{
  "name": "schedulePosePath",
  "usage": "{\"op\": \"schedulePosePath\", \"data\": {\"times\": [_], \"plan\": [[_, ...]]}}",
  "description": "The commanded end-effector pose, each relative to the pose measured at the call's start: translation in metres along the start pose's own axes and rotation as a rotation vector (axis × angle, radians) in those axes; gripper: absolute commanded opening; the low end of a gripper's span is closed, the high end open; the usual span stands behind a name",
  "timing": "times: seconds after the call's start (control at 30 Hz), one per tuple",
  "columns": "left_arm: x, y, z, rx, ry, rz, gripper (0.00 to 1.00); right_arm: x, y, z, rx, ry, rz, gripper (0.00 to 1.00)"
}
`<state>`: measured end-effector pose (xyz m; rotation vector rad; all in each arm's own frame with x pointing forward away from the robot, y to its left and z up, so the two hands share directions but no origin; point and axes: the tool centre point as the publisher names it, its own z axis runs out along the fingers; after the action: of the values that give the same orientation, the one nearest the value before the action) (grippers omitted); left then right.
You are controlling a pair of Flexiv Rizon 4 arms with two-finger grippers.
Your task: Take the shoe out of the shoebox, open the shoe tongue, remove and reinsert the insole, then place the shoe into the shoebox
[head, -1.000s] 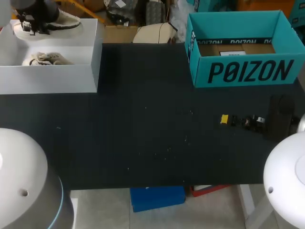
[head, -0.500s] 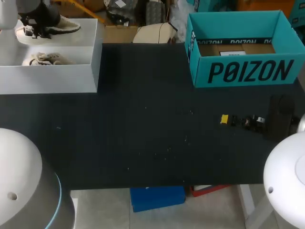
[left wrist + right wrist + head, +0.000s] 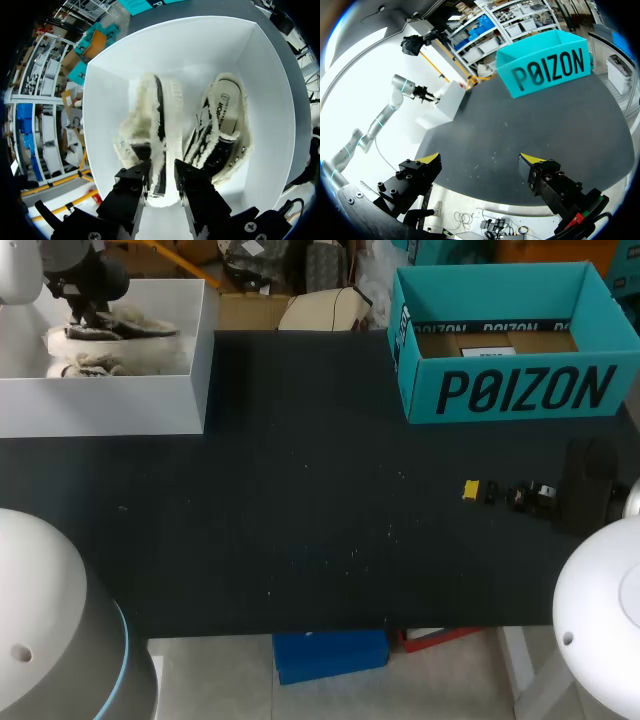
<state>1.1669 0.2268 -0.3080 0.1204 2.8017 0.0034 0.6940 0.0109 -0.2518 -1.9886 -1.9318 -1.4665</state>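
Observation:
A fleecy cream shoe with a black stripe [image 3: 152, 130] lies on its side in the white box [image 3: 270, 100]. A second, like shoe [image 3: 222, 125] sits beside it, its insole showing. My left gripper [image 3: 162, 175] hangs just over the first shoe, open, the shoe's fleecy edge in the narrow gap between its fingers. From the head view the shoe [image 3: 118, 328] rests in the white box [image 3: 150, 400] under the left gripper [image 3: 82, 310], above the other shoe [image 3: 90, 365]. My right gripper [image 3: 480, 160] stands wide open and empty over the table's right side [image 3: 500, 492].
An open teal shoebox [image 3: 500, 390] stands at the table's back right, brown paper inside; it is ahead of the right gripper [image 3: 545, 65]. Dark tabletop [image 3: 300, 500] stretches between the two boxes.
The left gripper has come down with the shoe from above the white box into it, and its fingers have parted a little. The right arm has kept still.

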Motion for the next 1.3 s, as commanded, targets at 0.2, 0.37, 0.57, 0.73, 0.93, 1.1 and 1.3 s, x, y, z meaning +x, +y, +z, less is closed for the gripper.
{"op": "schedulePosePath", "data": {"times": [0.2, 0.37, 0.57, 0.73, 0.93, 1.1, 1.3], "plan": [[0.000, -0.004, -0.009, -0.007, 0.003, 0.002, 0.43, -0.001, 0.002, -0.001, 0.013, 0.003, 0.004, 1.00], [-0.002, -0.007, -0.020, -0.008, -0.011, 0.008, 0.41, -0.001, 0.002, -0.001, 0.013, 0.003, 0.004, 1.00], [0.003, -0.014, -0.036, 0.002, -0.024, 0.008, 0.38, -0.001, 0.002, -0.001, 0.013, 0.003, 0.004, 1.00], [0.014, -0.022, -0.051, 0.009, -0.034, 0.006, 0.35, -0.001, 0.002, -0.001, 0.013, 0.003, 0.004, 1.00], [0.024, -0.018, -0.055, 0.022, -0.033, -0.011, 0.39, -0.001, 0.002, -0.001, 0.013, 0.003, 0.004, 1.00], [0.028, -0.020, -0.057, 0.023, -0.026, -0.010, 1.00, -0.001, 0.002, -0.001, 0.013, 0.003, 0.004, 1.00], [0.028, -0.020, -0.057, 0.023, -0.026, -0.010, 1.00, -0.001, 0.002, -0.001, 0.013, 0.003, 0.004, 1.00]]}}
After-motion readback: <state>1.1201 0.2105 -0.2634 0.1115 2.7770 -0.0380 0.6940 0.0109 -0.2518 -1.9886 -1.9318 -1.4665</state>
